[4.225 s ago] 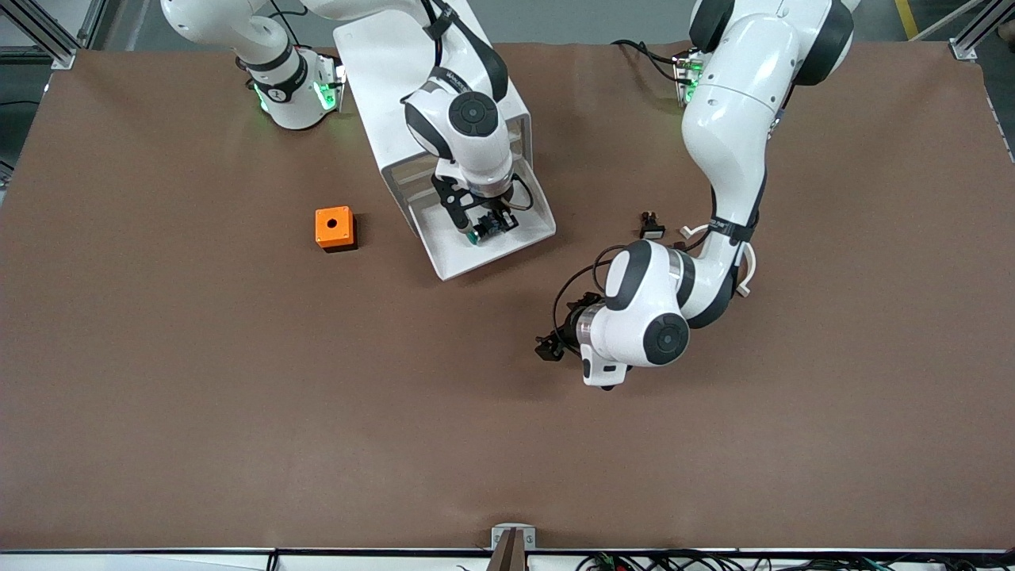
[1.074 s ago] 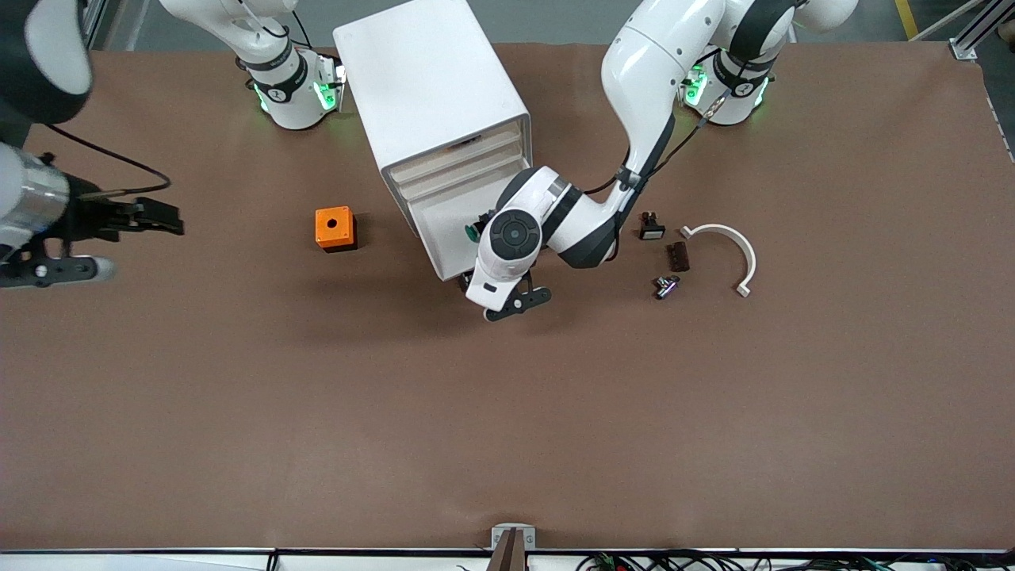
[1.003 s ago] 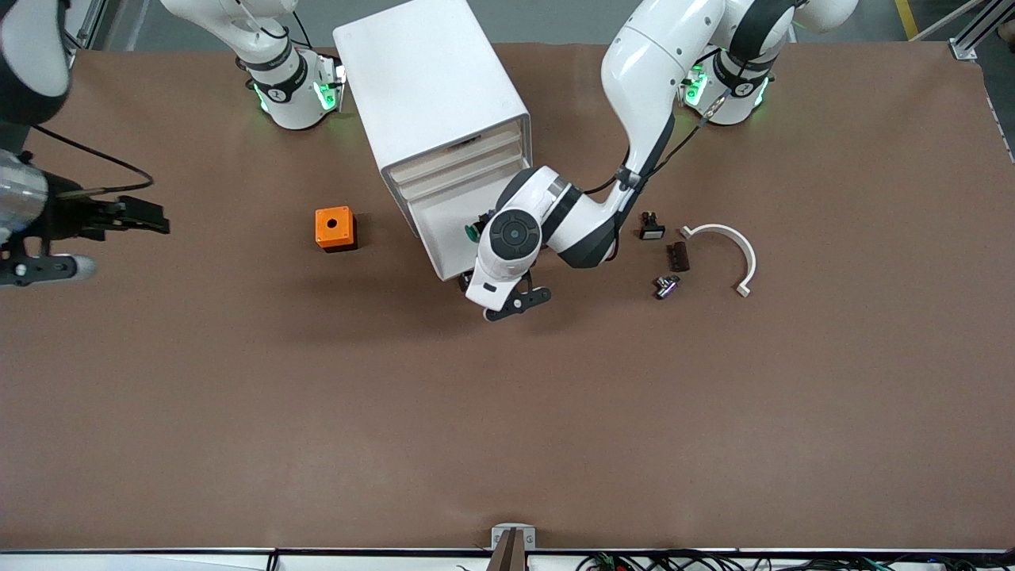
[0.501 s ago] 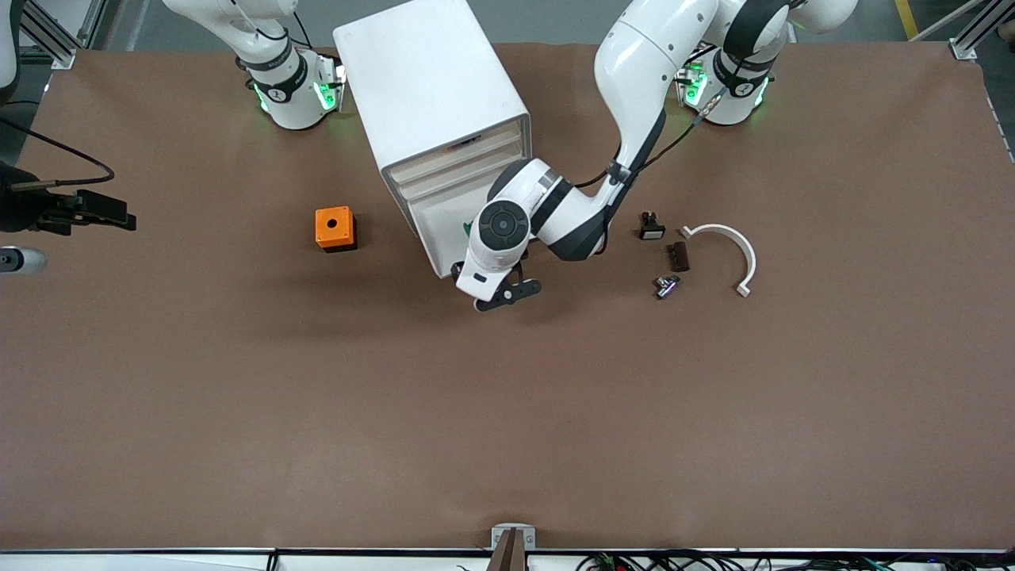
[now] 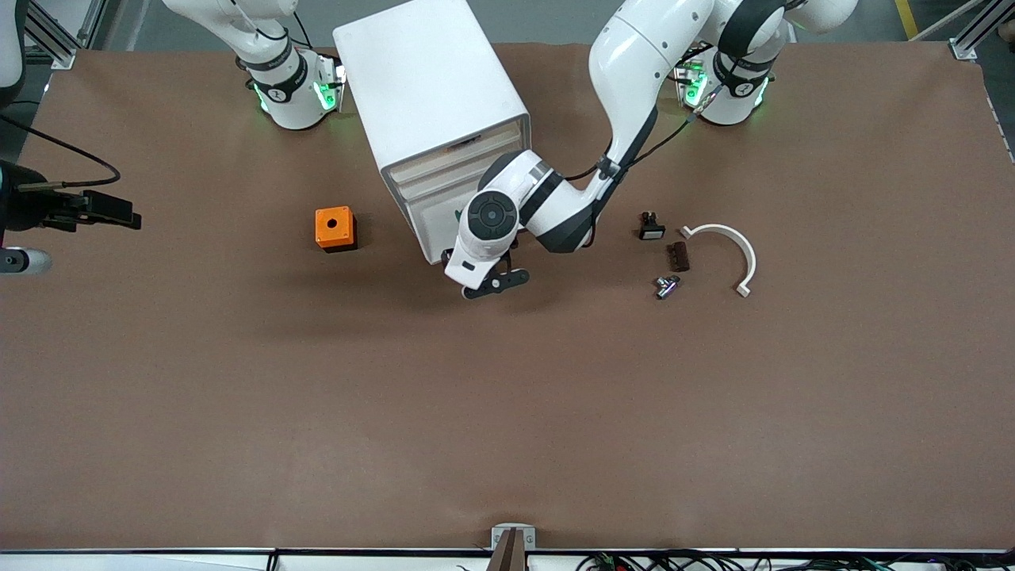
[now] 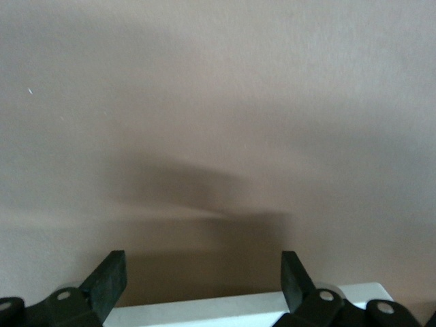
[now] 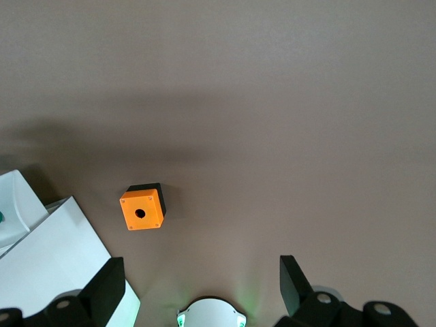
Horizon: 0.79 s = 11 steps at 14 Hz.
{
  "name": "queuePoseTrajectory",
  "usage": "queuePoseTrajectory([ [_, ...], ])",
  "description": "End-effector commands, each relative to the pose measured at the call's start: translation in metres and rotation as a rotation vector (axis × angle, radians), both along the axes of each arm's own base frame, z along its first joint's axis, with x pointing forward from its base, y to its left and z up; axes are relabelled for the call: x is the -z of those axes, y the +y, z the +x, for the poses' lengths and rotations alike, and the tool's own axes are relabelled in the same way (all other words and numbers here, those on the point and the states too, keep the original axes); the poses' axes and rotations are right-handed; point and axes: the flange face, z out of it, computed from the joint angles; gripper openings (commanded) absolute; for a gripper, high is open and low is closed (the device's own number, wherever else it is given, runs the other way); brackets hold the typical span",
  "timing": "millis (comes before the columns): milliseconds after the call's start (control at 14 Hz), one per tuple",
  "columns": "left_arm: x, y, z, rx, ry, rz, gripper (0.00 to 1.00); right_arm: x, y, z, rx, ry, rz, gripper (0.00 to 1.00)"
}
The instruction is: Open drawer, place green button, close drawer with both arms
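The white cabinet [image 5: 432, 87] stands near the robots' bases. Its bottom drawer [image 5: 428, 231] sticks out a short way toward the front camera. My left gripper [image 5: 478, 274] is at the drawer's front, open and empty. In the left wrist view the drawer's white front edge [image 6: 204, 310] lies between the fingers of the left gripper [image 6: 204, 283]. The left wrist hides most of the button; a green speck [image 5: 457, 214] shows in the drawer. My right gripper [image 5: 119, 212] is open and empty, raised high over the right arm's end of the table, and also shows in the right wrist view [image 7: 197, 286].
An orange cube with a hole [image 5: 334, 228] sits beside the cabinet, toward the right arm's end; it also shows in the right wrist view [image 7: 143, 209]. Toward the left arm's end lie a small black part [image 5: 652, 228], a brown piece [image 5: 676, 255], a metal piece [image 5: 664, 285] and a white curved piece [image 5: 737, 236].
The right gripper has left the drawer and risen away to the table's end. The left gripper has come to the drawer's front and moved toward the cabinet; the drawer has slid farther in.
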Motion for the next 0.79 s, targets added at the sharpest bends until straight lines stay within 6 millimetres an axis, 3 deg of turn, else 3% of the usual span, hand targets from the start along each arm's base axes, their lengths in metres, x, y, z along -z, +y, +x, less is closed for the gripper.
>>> queuePoseTrajectory([
  [0, -0.002, -0.007, -0.016, 0.01, 0.026, -0.007, 1.0, -0.006, -0.002, -0.002, 0.012, -0.009, -0.01, 1.0],
  [573, 0.0, -0.024, -0.043, 0.05, 0.039, -0.003, 1.0, -0.007, -0.007, -0.003, 0.027, -0.004, -0.016, 1.0],
  [716, 0.002, -0.028, -0.05, 0.061, 0.041, -0.001, 1.0, -0.023, -0.008, -0.001, 0.029, -0.037, -0.018, 1.0],
])
